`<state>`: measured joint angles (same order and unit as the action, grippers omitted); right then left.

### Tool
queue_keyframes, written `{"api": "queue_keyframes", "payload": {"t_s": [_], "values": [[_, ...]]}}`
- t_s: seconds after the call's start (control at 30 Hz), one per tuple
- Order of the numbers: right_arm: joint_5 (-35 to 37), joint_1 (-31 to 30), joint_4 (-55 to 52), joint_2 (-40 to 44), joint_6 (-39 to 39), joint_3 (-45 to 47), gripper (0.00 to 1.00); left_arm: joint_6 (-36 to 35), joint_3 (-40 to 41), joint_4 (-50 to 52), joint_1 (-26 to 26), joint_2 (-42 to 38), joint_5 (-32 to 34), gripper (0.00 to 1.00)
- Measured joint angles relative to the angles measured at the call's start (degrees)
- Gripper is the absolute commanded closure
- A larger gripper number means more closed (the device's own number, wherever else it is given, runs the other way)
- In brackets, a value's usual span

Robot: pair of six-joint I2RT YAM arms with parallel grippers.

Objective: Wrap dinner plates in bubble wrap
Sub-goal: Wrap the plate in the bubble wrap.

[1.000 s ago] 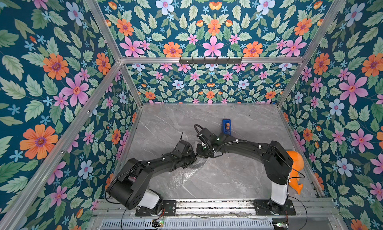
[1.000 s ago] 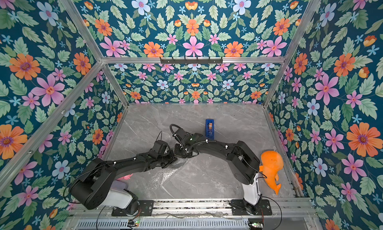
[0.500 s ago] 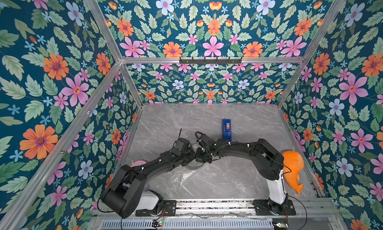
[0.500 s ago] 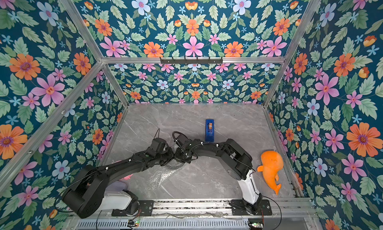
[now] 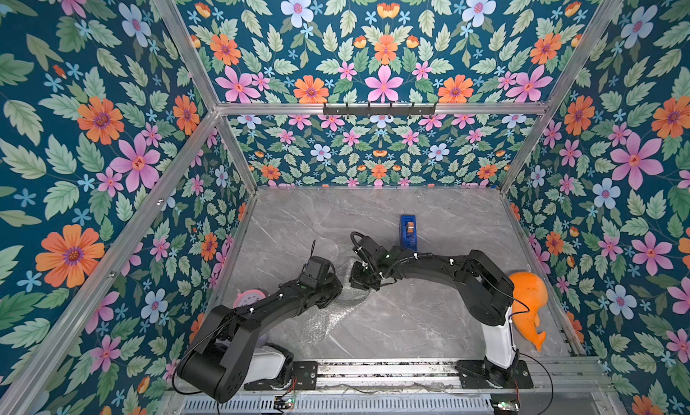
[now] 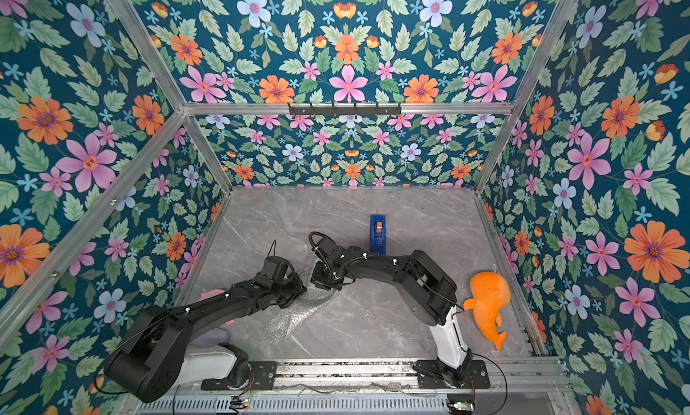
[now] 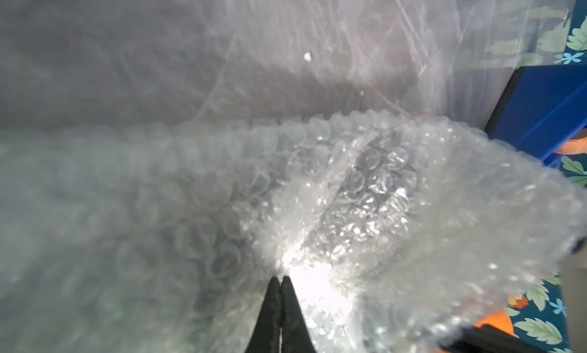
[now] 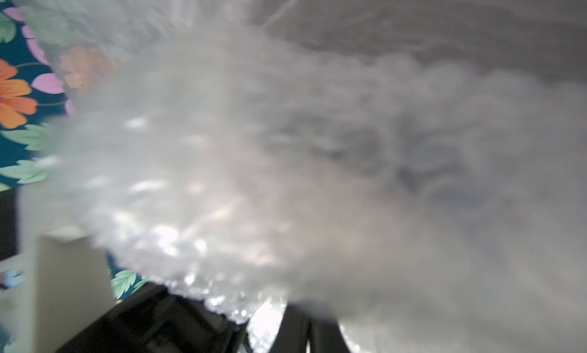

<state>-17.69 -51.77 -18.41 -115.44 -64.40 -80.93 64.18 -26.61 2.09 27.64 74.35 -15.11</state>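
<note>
- Since a second ago, your left arm [image 5: 261, 312] has sunk its elbow toward the front rail [image 5: 392, 370]. That uncovers a pink round item [image 5: 249, 296] at the left edge of the table [image 5: 410, 319], and more of the bubble wrap [image 5: 328, 316].
- Your right arm [image 5: 448, 271] swung its elbow inward, uncovering more of the orange whale toy [image 5: 528, 301]. Both wrists have stayed nearly nose to nose at mid-table.
- The left gripper [image 7: 280, 281] is pinched tight on the bubble wrap, with creases fanning out from its tips.
- The right gripper [image 8: 306, 322] has its jaws drawn together and wrap bunched at the tips; blur hides whether it grips.
- The bubble wrap lies crumpled on the table, front-left of centre, beneath and between the two grippers. Its near edge stops short of the front rail.
- Open room: the back half of the table is bare except for the blue tape dispenser [image 5: 407, 230], just behind the right arm. The whale toy rests near the right wall.
</note>
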Motion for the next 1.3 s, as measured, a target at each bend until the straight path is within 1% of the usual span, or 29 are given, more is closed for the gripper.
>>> {"api": "queue_keyframes", "payload": {"t_s": [0.2,0.3,0.47,0.53,0.6,0.67,0.77,0.87,0.97,1.0,1.07,1.1,1.13,1.23,1.3], "values": [[-2.6,-2.8,-1.5,-2.9,1.7,-7.3,1.00,0.3,1.6,-3.4,-0.5,0.9,-1.5,1.00],[-2.9,-3.0,-1.9,-4.7,1.5,-7.0,1.00,1.7,3.0,-6.2,-0.5,0.8,-2.4,1.00],[-3.0,-2.3,2.2,-5.9,0.0,-4.4,1.00,3.1,4.8,-7.8,-0.6,-0.5,-3.4,1.00],[-4.3,-1.8,3.3,-6.9,-0.9,-4.0,1.00,3.6,5.0,-7.6,-0.8,-1.0,-3.3,1.00],[-5.7,-1.6,4.7,-7.5,-1.0,-4.0,1.00,4.0,4.7,-6.5,-1.2,-1.4,-3.0,0.98],[-7.6,-1.4,6.1,-8.0,-1.6,-3.6,1.00,3.8,3.7,-3.0,-2.1,-2.4,-2.6,0.90],[-10.4,-1.2,8.2,-8.6,-2.7,-3.4,1.00,3.3,1.1,4.6,-3.4,-3.9,-1.7,0.84],[-11.4,-1.0,10.4,-9.1,-3.2,-4.1,1.00,2.4,-2.4,10.5,-4.8,-4.1,-0.7,0.84],[-12.1,-0.9,11.1,-9.8,-3.4,-4.7,1.00,1.6,-4.5,13.1,-5.2,-2.9,0.0,0.84],[-12.2,-0.9,11.1,-10.1,-3.5,-4.9,1.00,1.6,-4.7,13.5,-5.3,-2.5,0.0,0.86],[-10.7,-0.9,9.3,-10.9,-3.5,-5.1,1.00,1.6,-5.0,12.6,-5.6,-1.9,-0.8,0.88],[-12.6,-0.8,8.4,-11.3,-4.0,-5.0,1.00,1.6,-5.2,10.2,-5.7,-1.8,-1.7,0.89],[-12.6,-1.0,8.0,-11.5,-3.6,-5.2,1.00,1.6,-5.2,6.9,-5.6,-1.6,-2.1,0.90],[-13.0,-1.1,6.8,-11.6,-3.3,-5.7,1.00,1.4,-4.2,2.7,-6.6,-1.7,-3.7,0.86],[-13.2,-1.1,6.5,-11.7,-3.3,-5.8,1.00,1.4,-3.4,2.5,-7.6,-3.0,-4.3,0.87]]}}
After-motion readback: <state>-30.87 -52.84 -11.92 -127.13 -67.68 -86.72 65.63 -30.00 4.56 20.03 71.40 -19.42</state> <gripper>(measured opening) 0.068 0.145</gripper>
